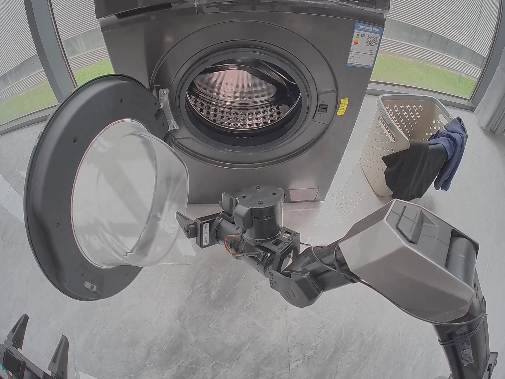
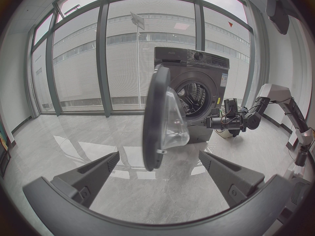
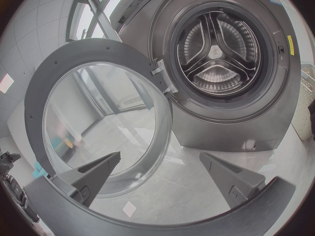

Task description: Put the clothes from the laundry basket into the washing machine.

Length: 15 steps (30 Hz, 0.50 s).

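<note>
Two garments make up the load, and both hang over the rim of the laundry basket (image 1: 392, 127). A black garment (image 1: 413, 167) is draped down the outside of the near wall. A blue garment (image 1: 451, 148) lies folded over the rim just beside it, and the two touch. Both are limp and creased, with loose folds that offer an easy pinch. The basket is a pale perforated tub standing on the floor just beside the washing machine (image 1: 242, 27), on your robot's right.

The drum (image 1: 243, 98) is bare, and the door (image 1: 50, 185) is swinging wide on its left hinge. By my judgement loading has not begun and swinging the door fully open is the step in hand.

Your right gripper (image 3: 159, 156) has its jaws apart and holds nothing. It sits low before the machine, near the door and well apart from the basket. The left gripper (image 2: 159, 154) is likewise spread and empty, low on the left.

The next move calls for bringing the right arm across to the basket rim and closing on a raised fold of cloth, not on the plastic wall.
</note>
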### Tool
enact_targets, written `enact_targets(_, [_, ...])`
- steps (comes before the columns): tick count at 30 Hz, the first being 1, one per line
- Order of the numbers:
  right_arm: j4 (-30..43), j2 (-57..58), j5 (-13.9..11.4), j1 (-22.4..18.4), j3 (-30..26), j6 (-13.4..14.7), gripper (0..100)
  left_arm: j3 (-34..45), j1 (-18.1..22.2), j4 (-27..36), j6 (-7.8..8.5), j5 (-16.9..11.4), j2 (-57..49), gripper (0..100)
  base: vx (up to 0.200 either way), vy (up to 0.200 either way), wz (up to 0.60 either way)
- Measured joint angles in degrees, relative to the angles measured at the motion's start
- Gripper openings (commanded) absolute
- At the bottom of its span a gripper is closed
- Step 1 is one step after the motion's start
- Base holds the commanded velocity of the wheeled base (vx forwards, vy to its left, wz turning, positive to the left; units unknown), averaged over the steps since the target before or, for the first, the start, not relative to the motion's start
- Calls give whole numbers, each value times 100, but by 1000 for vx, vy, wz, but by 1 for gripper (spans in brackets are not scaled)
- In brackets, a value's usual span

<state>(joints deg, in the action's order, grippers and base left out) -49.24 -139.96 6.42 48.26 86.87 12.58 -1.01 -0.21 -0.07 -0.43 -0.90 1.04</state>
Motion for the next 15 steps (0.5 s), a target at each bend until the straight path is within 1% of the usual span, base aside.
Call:
enact_targets(10, [24, -157, 30, -146, 207, 11, 100, 0, 0, 0, 0, -2, 0, 100, 0, 0, 0])
enact_targets(15, [38, -285, 50, -140, 500, 9, 100, 0, 5, 2, 0, 0, 0, 100, 0, 0, 0])
